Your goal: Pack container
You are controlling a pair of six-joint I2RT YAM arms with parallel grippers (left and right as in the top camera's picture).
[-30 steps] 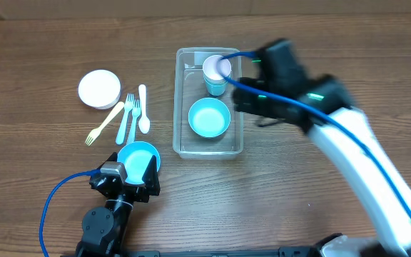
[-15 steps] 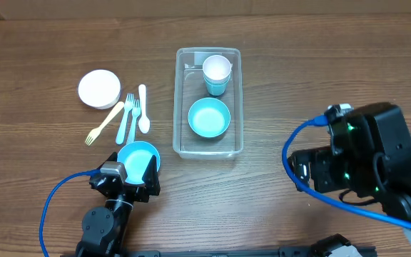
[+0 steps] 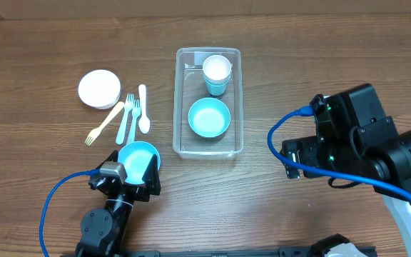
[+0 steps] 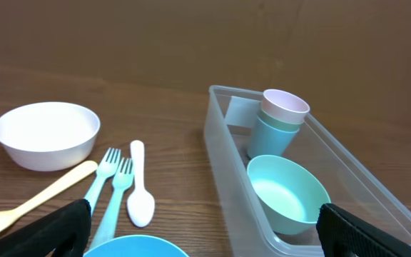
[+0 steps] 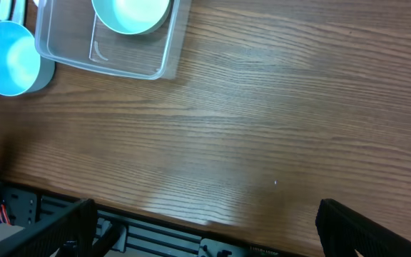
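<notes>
Overhead, the container [image 3: 176, 107] lies on the wooden counter [image 3: 298, 57], a clear plastic bin with its long side running away from the robot. Inside it, at the far end, a pale pink cup [image 3: 217, 67] sits nested in a teal cup [image 3: 216, 87]. Nearer the robot a teal bowl [image 3: 209, 118] rests mouth up on the container's floor. To the left of the container lie a white spoon [image 3: 143, 108], two pale blue forks [image 3: 129, 118] and a yellow fork [image 3: 105, 123], close together, and farther left stands a white bowl [image 3: 99, 88]. A blue bowl [image 3: 138, 155] stands just off the container's near left corner, below the fingers of the left claw [image 3: 131, 173], which are spread wide and do not touch the bowl. The right claw [image 5: 205, 228] hangs over bare counter to the right of the container, well apart from it, its fingers spread wide with nothing between them.
</notes>
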